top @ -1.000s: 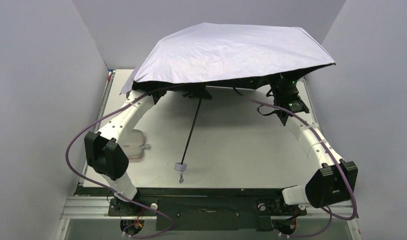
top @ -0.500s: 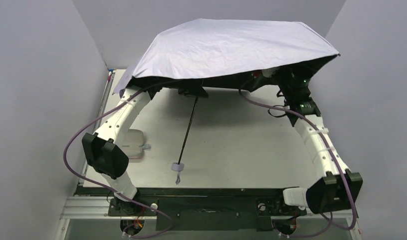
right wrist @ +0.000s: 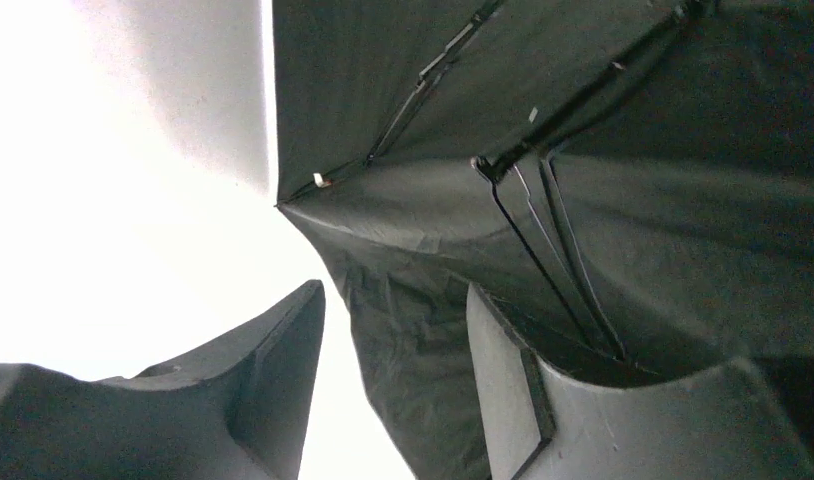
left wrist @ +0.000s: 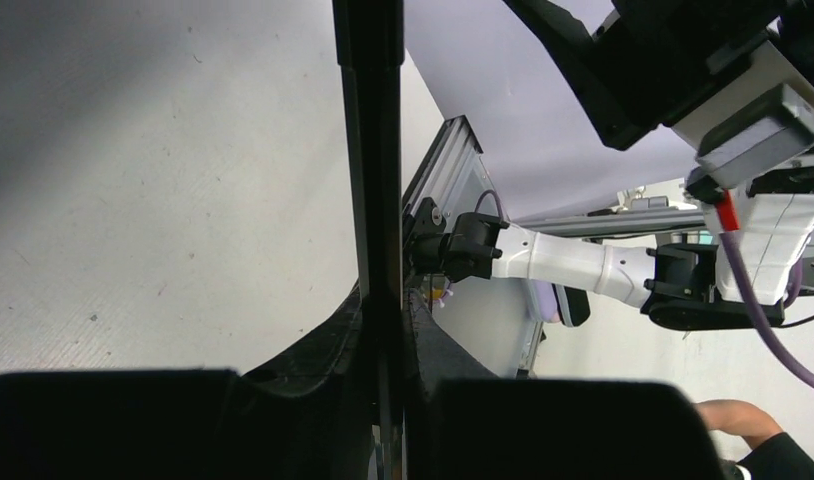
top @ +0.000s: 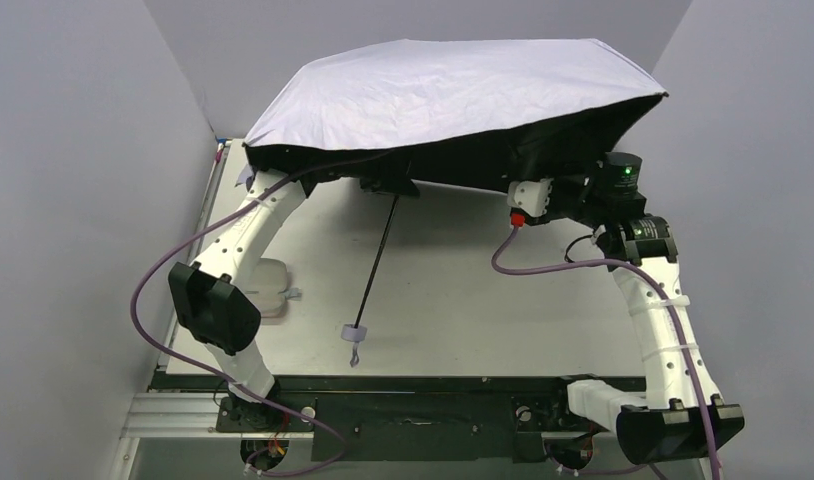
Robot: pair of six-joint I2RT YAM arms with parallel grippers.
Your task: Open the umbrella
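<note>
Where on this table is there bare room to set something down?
The widest bare table runs between the umbrella shaft and the right arm, down to the near edge. A narrow strip lies between its handle and the pouch. It is crowded under the canopy and around the left arm.

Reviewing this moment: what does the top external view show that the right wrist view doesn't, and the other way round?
Only top external: the pale outer side of the umbrella, its thin shaft slanting down to the small handle, and the pouch lying on the table.
Only right wrist: the thin ribs running along the fabric, and the right gripper with its fingers apart, nothing visibly clamped.
Both: the black lining of the opened canopy.
</note>
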